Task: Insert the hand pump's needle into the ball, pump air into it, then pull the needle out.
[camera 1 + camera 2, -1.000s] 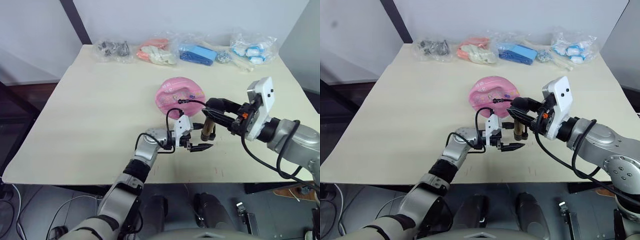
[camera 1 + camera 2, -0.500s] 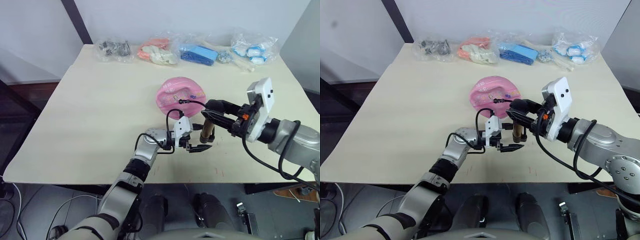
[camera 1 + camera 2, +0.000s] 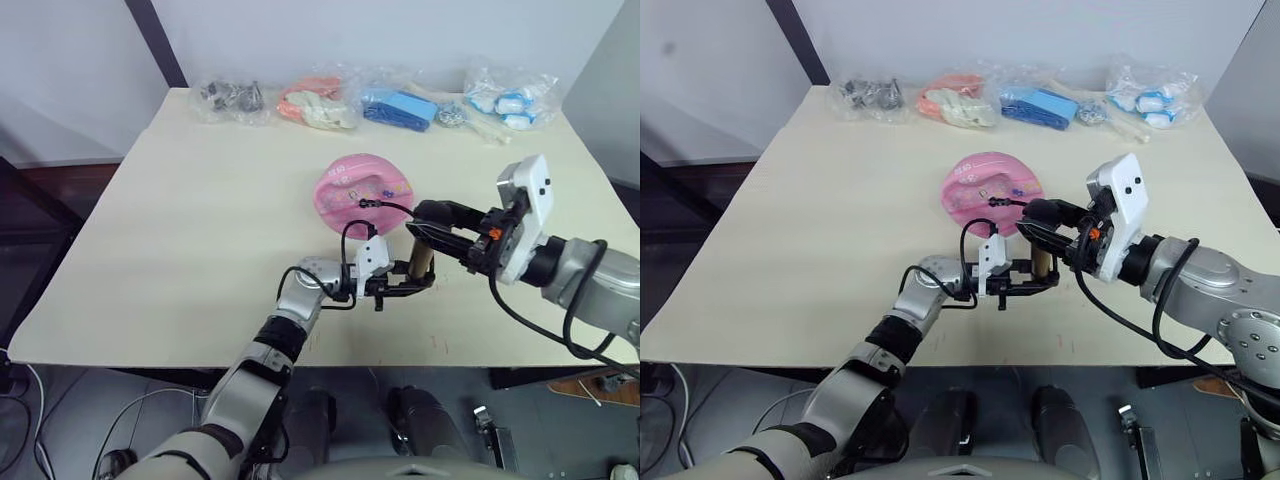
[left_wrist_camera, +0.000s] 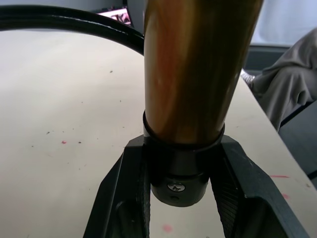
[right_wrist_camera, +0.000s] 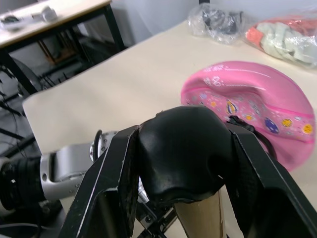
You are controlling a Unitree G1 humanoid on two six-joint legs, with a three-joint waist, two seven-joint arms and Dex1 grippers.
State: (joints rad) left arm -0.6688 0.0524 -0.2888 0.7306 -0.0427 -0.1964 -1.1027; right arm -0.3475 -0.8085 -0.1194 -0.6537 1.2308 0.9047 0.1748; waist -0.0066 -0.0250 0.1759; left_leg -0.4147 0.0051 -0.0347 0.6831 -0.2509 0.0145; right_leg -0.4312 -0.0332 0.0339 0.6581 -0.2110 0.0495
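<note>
Nearest the robot, the left pincer (image 3: 408, 287) is clamping the black bottom end of the hand pump (image 3: 418, 262), which is held upright above the table (image 3: 180, 230). Above it, the right pincer (image 5: 179, 163) is clenching the pump's black handle, so the long axis is running vertically between both pincers. Just beyond, the limp pink ball (image 3: 361, 189) is lying on the table, with the black hose (image 3: 385, 205) arching over to it.
</note>
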